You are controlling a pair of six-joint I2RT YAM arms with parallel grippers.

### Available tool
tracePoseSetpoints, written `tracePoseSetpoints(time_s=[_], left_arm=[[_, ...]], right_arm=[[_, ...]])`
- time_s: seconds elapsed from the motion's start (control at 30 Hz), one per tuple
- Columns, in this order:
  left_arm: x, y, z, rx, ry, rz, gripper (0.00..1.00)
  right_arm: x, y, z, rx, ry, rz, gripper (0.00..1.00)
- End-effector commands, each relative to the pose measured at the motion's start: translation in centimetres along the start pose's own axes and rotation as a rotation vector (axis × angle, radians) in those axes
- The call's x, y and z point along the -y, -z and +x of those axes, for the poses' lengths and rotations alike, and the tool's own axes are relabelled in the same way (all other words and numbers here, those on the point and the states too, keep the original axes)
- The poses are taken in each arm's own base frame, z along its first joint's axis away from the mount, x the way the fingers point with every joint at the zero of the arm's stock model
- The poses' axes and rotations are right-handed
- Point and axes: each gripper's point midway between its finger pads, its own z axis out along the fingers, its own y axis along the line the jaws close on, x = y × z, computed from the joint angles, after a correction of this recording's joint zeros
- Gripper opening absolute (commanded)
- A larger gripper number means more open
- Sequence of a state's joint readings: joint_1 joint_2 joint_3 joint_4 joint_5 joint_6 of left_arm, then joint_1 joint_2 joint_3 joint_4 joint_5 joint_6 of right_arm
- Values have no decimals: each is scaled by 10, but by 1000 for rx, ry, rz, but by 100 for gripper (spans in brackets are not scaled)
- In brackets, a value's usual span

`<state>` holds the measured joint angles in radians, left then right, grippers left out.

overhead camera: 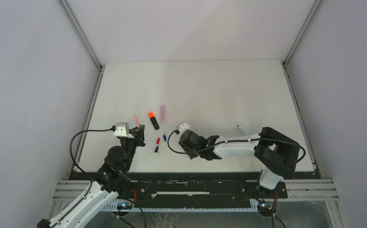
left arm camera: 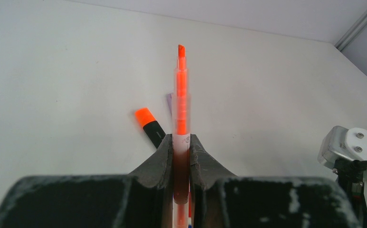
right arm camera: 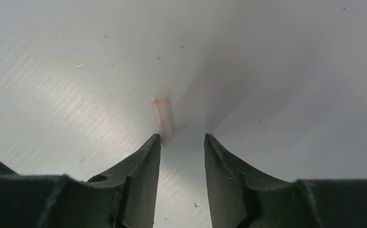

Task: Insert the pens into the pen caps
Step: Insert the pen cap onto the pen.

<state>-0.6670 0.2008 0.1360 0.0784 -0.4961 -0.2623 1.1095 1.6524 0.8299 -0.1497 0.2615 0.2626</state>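
In left gripper (left arm camera: 181,142): thin orange pen (left arm camera: 181,90), clamped tight by its near end, tip pointing straight ahead. Just beyond the fingertips, to the left: black highlighter (left arm camera: 151,127) flat on the table (left arm camera: 53,71); lilac highlighter (left arm camera: 169,100) peeking out behind the held pen. At right gripper (right arm camera: 182,140): released, jaws apart, low over the table. Just past one fingertip, outside the gap: pale cap (right arm camera: 162,116).

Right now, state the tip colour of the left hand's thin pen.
Bright orange tip; left wrist view shows it best.
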Motion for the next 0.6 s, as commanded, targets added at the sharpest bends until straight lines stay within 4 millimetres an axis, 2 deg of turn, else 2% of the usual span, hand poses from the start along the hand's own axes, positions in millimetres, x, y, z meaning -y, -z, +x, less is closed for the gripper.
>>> tracePoseSetpoints(time_s=[0.0, 0.57], left_arm=[[-3, -1, 0, 13, 16, -15, 0], [-3, -1, 1, 11, 16, -15, 0]], right_arm=[[14, -10, 14, -58, -27, 60, 38], [33, -14, 8, -59, -68, 103, 37]])
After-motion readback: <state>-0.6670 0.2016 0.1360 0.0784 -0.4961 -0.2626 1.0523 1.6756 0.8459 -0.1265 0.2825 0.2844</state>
